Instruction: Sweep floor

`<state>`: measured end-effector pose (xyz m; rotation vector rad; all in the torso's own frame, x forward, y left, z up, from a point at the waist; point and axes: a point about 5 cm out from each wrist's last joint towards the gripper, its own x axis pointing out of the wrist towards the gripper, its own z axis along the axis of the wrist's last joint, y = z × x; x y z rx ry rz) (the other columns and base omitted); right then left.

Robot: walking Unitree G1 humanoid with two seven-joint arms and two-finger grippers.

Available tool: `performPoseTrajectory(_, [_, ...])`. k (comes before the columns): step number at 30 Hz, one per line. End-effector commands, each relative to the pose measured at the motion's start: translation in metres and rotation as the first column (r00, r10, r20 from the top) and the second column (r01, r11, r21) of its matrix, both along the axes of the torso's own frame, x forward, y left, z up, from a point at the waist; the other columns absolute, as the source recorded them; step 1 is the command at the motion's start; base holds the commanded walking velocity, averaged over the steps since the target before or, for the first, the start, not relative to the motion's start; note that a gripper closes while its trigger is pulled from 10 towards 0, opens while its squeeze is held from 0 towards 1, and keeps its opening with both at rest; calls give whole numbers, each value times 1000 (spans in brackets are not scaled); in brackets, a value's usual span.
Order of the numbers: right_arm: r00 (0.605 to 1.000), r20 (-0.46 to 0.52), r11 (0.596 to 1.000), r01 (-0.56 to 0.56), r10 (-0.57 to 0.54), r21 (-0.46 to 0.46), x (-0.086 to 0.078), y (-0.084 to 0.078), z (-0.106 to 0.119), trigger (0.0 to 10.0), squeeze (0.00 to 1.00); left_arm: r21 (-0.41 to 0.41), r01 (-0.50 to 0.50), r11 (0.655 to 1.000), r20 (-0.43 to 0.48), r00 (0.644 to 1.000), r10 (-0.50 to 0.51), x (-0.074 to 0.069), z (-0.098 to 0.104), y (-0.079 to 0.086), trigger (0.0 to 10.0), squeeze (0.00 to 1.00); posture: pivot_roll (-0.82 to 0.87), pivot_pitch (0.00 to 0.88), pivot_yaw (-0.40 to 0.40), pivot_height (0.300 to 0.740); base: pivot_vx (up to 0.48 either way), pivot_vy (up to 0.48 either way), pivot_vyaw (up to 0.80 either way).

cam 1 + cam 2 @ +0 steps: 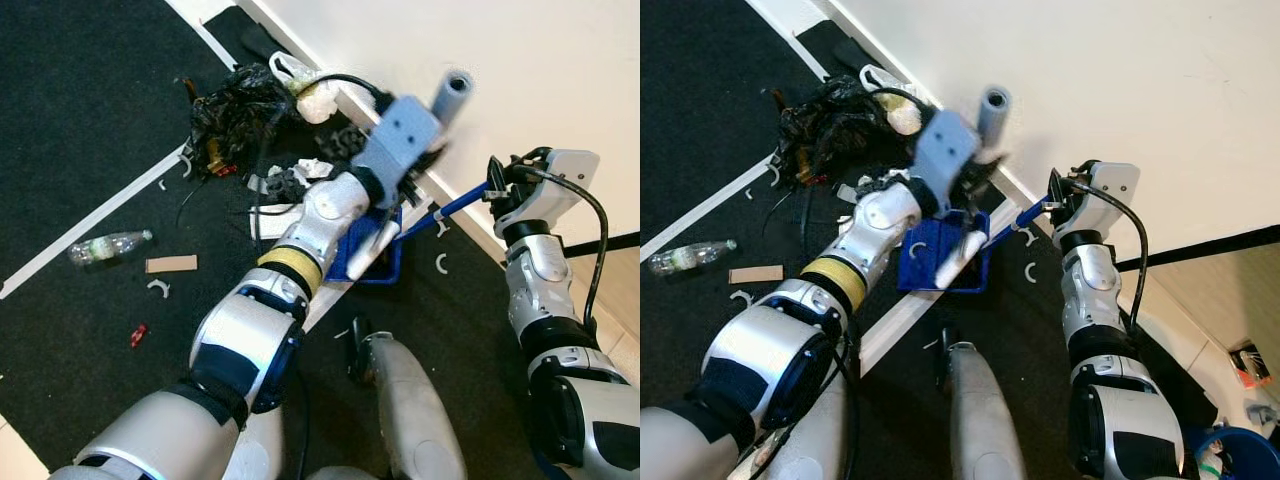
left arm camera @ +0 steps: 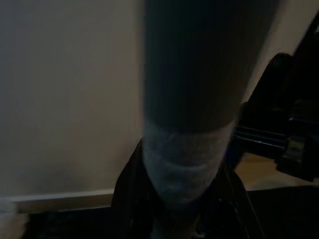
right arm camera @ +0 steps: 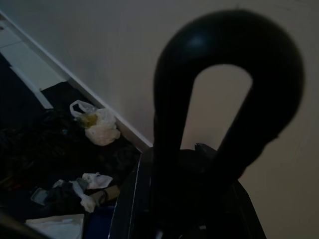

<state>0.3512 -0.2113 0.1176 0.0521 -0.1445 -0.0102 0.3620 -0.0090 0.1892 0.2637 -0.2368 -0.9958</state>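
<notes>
Nearest to you, on the black floor mat (image 1: 60,90), lie a small red scrap (image 1: 138,335), a flat brown piece of cardboard (image 1: 171,264) and a clear plastic bottle (image 1: 110,246) on its side, all on your left and apart from each other. Your left gripper (image 1: 415,150) is raised in front of the camera, and its fingers are closed around a grey round broom handle (image 1: 452,97), whose lower white part (image 1: 368,252) goes down toward the blue plastic dustpan (image 1: 372,262). The dustpan sits on the mat near the white baseboard (image 1: 455,205), just beside the white stripe of the floor. Your right gripper (image 1: 1058,200) is at the wall side and its fingers grip the black looped end (image 3: 227,89) of the long blue dustpan handle (image 1: 462,203). Farther away, a heap of rubbish lies against the baseboard: a crumpled black plastic bag (image 1: 232,115), some white paper pieces (image 1: 270,185) and a white plastic bag (image 1: 308,90) with something yellowish in it. Behind all stands the plain cream wall (image 1: 520,70).
</notes>
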Motion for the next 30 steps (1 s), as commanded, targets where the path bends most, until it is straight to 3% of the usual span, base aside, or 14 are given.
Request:
performPoseTrajectory(1, [959,-283,1000,6,-2,11,-26,-1,-61,10000,0,-48,158,986,-33,987,-159,-21,2,-38,10000,0,14,468,-108,740,0,0,0])
performPoseTrajectory(3, [959,-285,1000,2,1,12,-24,0,-59,10000,0,-45,259,965,-32,965,-260,-29,12,-50,10000,0,21,465,-110,740,0,0,0])
performPoseTrajectory(5, [959,-282,1000,2,2,14,-22,0,-58,10000,0,-33,280,959,-10,960,-281,-28,20,-50,10000,0,24,463,-113,740,0,0,0])
performPoseTrajectory(8, [961,-275,1000,2,4,20,-19,2,-54,10000,0,-8,232,973,47,972,-232,-16,39,-33,10000,0,28,461,-115,740,0,0,0])
performPoseTrajectory(10, [963,-270,1000,2,6,29,-17,4,-53,10000,0,34,167,985,94,981,-170,-1,52,-2,10000,0,30,461,-117,740,0,0,0])
performPoseTrajectory(12, [963,-270,1000,2,6,29,-17,4,-53,10000,0,34,167,985,94,981,-170,-1,52,-2,10000,0,30,461,-117,740,0,0,0])
performPoseTrajectory(14, [963,-270,999,1,8,32,-17,4,-52,10000,0,37,92,995,111,989,-95,10,65,29,10000,0,30,461,-122,740,0,0,0])
performPoseTrajectory(15, [963,-270,999,1,8,32,-17,4,-52,10000,0,37,92,995,111,989,-95,10,65,29,10000,0,30,461,-122,740,0,0,0])
performPoseTrajectory(18, [963,-271,999,-4,13,35,-16,5,-52,10000,0,59,-121,991,199,974,108,28,89,89,10000,0,32,464,-127,740,0,0,0])
performPoseTrajectory(19, [963,-271,999,-4,13,35,-16,5,-52,10000,0,59,-121,991,199,974,108,28,89,89,10000,0,32,464,-127,740,0,0,0])
performPoseTrajectory(21, [962,-271,999,-6,16,36,-16,5,-52,10000,0,86,-225,971,263,945,195,32,96,115,10000,0,34,467,-131,740,0,0,0])
performPoseTrajectory(25, [962,-272,999,-12,22,39,-16,8,-52,10000,0,279,-335,900,360,905,225,35,79,143,10000,0,33,469,-134,740,0,0,0])
performPoseTrajectory(29, [962,-271,999,-13,23,40,-15,8,-52,10000,0,339,-354,872,370,902,222,35,68,148,10000,0,31,470,-133,740,0,0,0])
performPoseTrajectory(30, [963,-270,999,-13,24,41,-15,8,-52,10000,0,375,-375,848,388,894,224,35,59,150,10000,0,30,473,-133,740,0,0,0])
